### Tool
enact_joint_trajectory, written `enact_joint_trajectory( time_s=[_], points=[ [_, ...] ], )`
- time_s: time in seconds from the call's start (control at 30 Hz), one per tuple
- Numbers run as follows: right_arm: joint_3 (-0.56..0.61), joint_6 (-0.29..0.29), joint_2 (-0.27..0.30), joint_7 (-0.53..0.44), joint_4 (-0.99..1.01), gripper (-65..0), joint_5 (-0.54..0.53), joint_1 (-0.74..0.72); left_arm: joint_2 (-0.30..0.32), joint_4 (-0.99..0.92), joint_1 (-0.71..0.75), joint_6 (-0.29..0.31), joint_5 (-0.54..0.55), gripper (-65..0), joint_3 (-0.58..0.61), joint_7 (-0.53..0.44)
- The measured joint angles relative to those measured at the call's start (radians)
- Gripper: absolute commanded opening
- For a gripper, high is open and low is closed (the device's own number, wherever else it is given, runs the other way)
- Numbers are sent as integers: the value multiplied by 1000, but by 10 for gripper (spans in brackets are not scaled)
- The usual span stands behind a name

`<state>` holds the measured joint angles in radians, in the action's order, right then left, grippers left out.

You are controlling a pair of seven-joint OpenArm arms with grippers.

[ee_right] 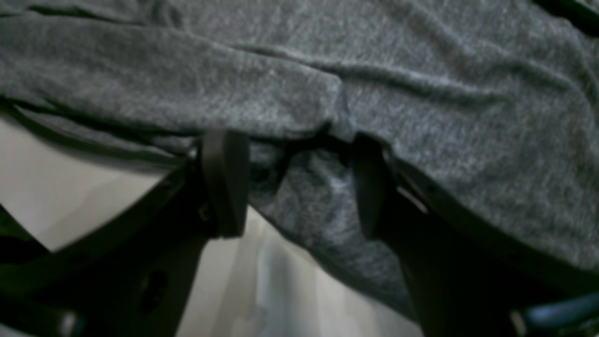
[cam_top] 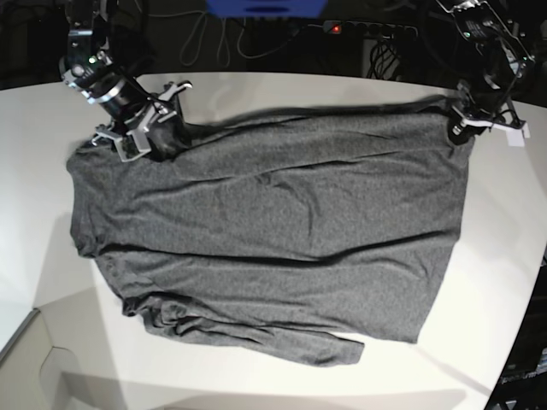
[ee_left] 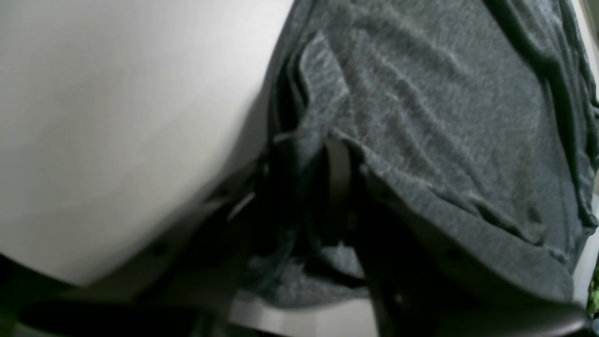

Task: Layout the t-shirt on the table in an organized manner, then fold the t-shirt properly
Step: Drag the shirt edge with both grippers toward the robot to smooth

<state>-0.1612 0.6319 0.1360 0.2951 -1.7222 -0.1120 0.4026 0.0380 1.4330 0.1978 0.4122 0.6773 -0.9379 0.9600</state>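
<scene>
The dark grey t-shirt (cam_top: 273,231) lies spread across the white table (cam_top: 34,213), with wrinkles and a bunched sleeve near its front edge. At the shirt's far right corner my left gripper (cam_top: 461,126) sits on the cloth. In the left wrist view its fingers stand close together around a fold of t-shirt (ee_left: 444,117), so the left gripper (ee_left: 309,150) is shut on it. My right gripper (cam_top: 141,141) is at the shirt's far left corner. In the right wrist view the right gripper (ee_right: 295,140) is open, jaws wide apart, with t-shirt (ee_right: 421,93) edge lying loose between and over them.
A power strip (cam_top: 359,28) with a red light, cables and a blue object (cam_top: 265,7) lie behind the table's far edge. The table's curved edge (cam_top: 521,342) runs down the right. A lower ledge (cam_top: 26,342) shows at the front left.
</scene>
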Motion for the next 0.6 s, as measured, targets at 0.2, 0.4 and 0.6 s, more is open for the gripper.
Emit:
enact_joint_trajectory(
  time_s=[0.2, 0.4, 0.6],
  points=[
    [28, -1, 0, 0, 43, -299, 2, 0, 0, -54, -50, 0, 8, -641, 4, 6],
    [56, -1, 1, 0, 65, -299, 0, -4, 19, -32, -65, -10, -21, -648, 4, 30],
    [96, -3, 1, -1, 67, -299, 0, -6, 44, 31, -84, -19, -45, -648, 2, 57]
  ],
)
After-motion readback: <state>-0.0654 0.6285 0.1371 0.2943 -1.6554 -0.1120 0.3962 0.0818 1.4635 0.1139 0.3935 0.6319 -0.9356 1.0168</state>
